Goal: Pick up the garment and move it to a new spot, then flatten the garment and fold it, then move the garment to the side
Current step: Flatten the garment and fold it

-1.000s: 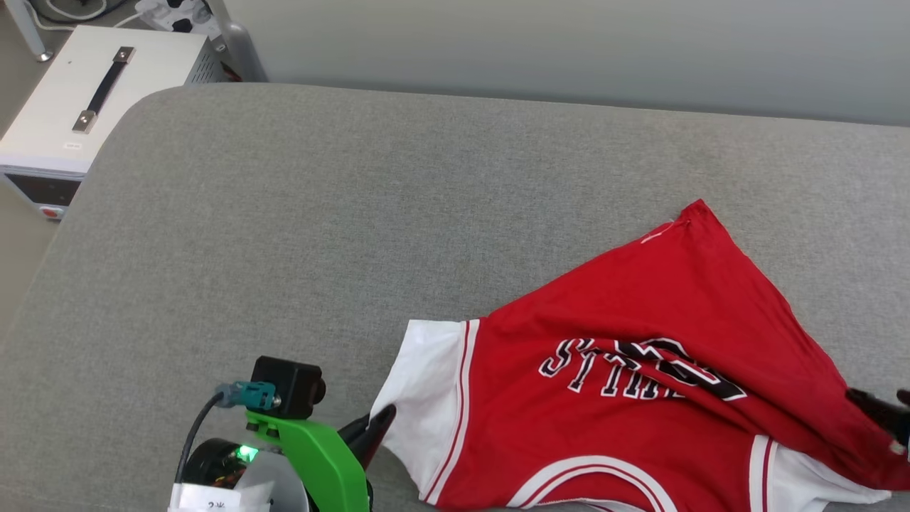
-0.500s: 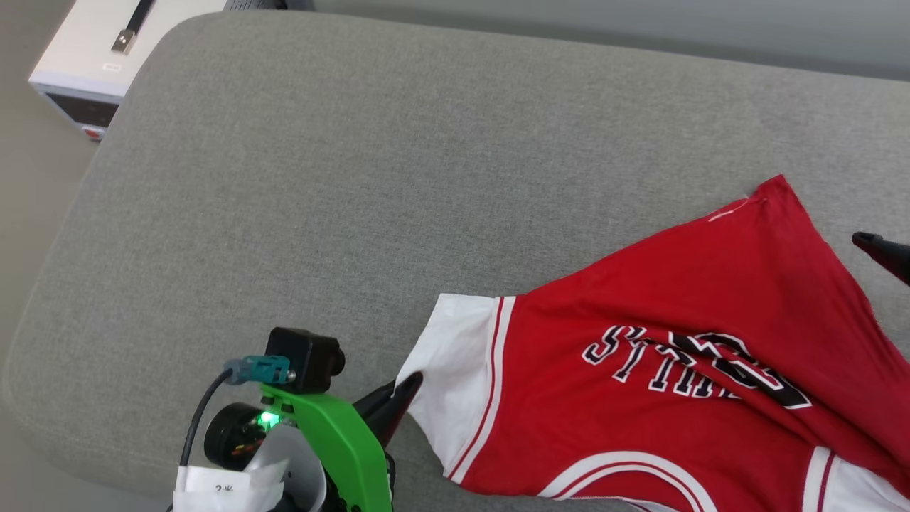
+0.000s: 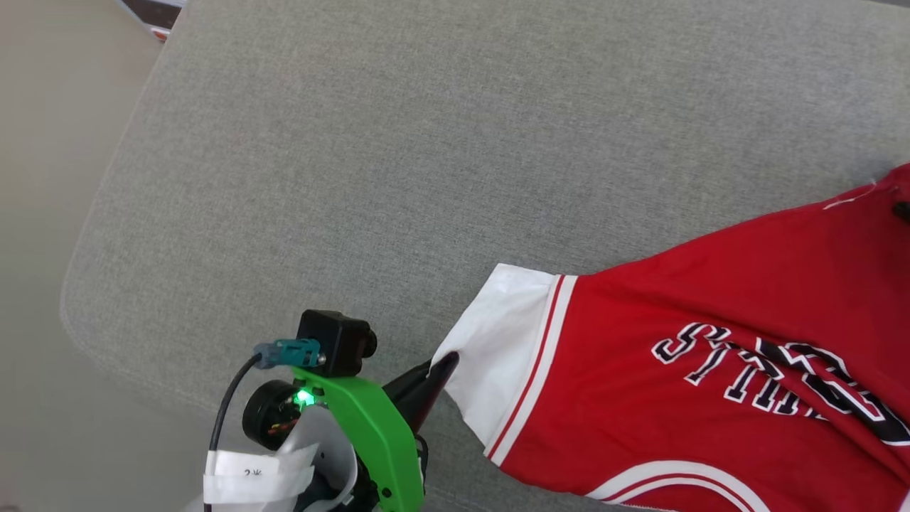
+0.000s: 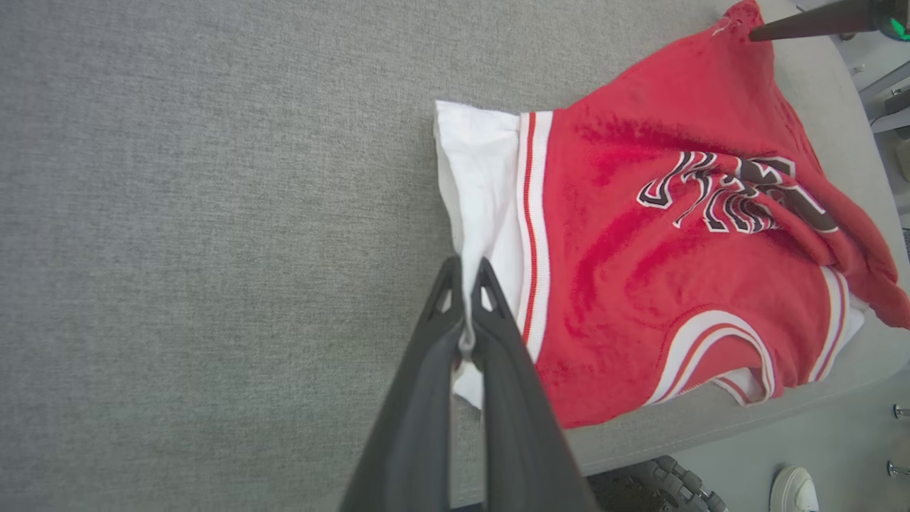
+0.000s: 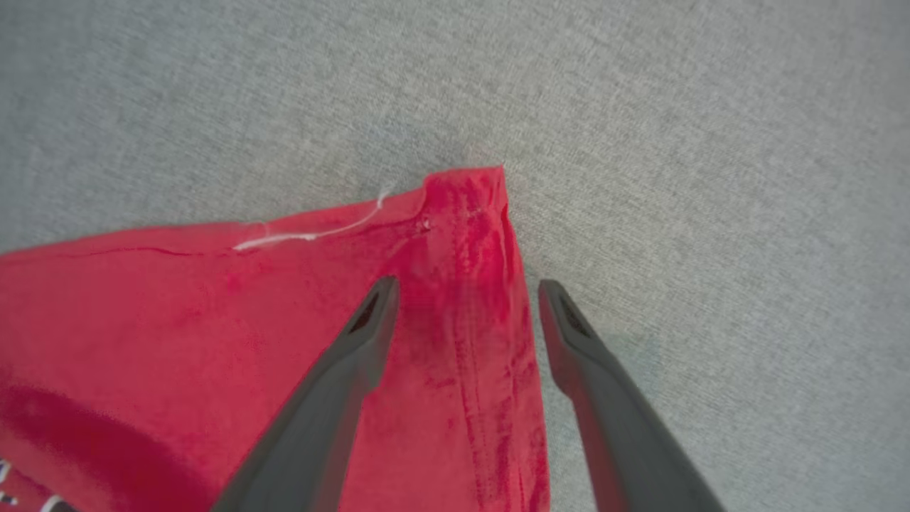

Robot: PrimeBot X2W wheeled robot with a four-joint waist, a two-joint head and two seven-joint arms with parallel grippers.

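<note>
The garment (image 3: 711, 306), a red T-shirt with white sleeves and dark lettering, lies crumpled on the grey cushion (image 3: 355, 178). My left gripper (image 3: 437, 366) is shut on the edge of its white sleeve (image 3: 505, 334). The left wrist view shows the two fingers of the left gripper (image 4: 466, 274) pressed together with white cloth pinched between them. My right gripper (image 5: 466, 288) stands open over the garment's (image 5: 213, 299) far red corner, one fingertip (image 5: 384, 291) above the cloth and the other just off its edge. A tip of it pokes in beside that corner (image 3: 903, 210).
The cushion's rounded left edge (image 3: 92, 235) drops to a beige floor (image 3: 43, 213). A corner of a white box (image 3: 153, 7) sits at the top left. Past the cushion's near edge, a knobbly wheel (image 4: 665, 476) stands on the floor.
The head camera has tilted and turned, shifting the whole picture. My right gripper has gone from the garment's lower right edge up to its far corner. The left gripper still pinches the sleeve.
</note>
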